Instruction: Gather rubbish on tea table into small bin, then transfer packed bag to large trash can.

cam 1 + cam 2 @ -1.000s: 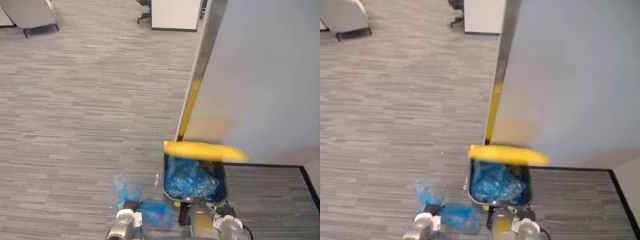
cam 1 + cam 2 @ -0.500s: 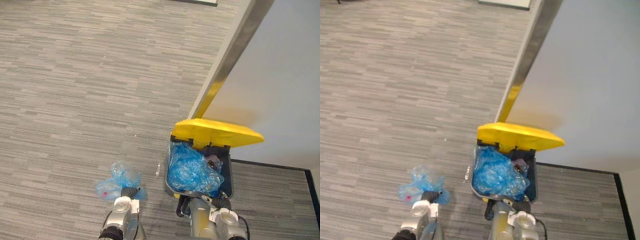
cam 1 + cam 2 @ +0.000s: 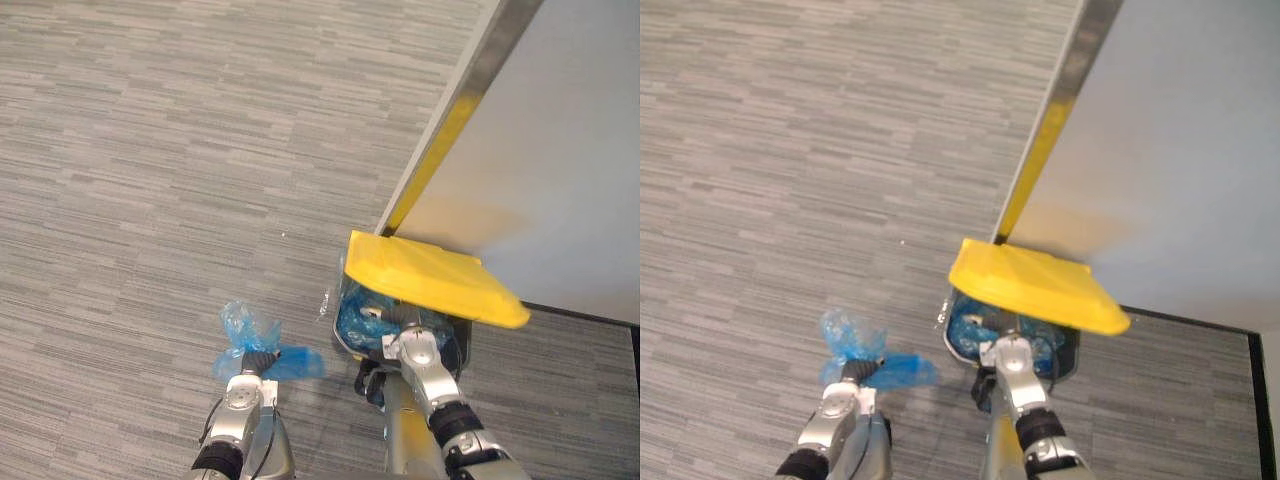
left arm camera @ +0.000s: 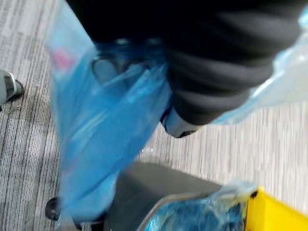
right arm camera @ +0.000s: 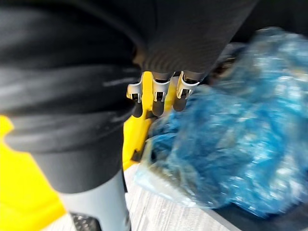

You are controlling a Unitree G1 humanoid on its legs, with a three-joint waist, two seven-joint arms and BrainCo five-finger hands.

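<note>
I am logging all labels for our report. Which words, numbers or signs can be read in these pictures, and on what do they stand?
None can be read.
The yellow lid, the blue bag in the left hand and the grey wall bear no visible print.
A pink patch inside the bag: too blurred to read.

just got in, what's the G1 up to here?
The left hand grips a packed blue bag beside the large trash can. The right hand is at the can's mouth, fingers straight, under the raised yellow lid. The can holds a blue liner; the bag is not yet inside.
</note>
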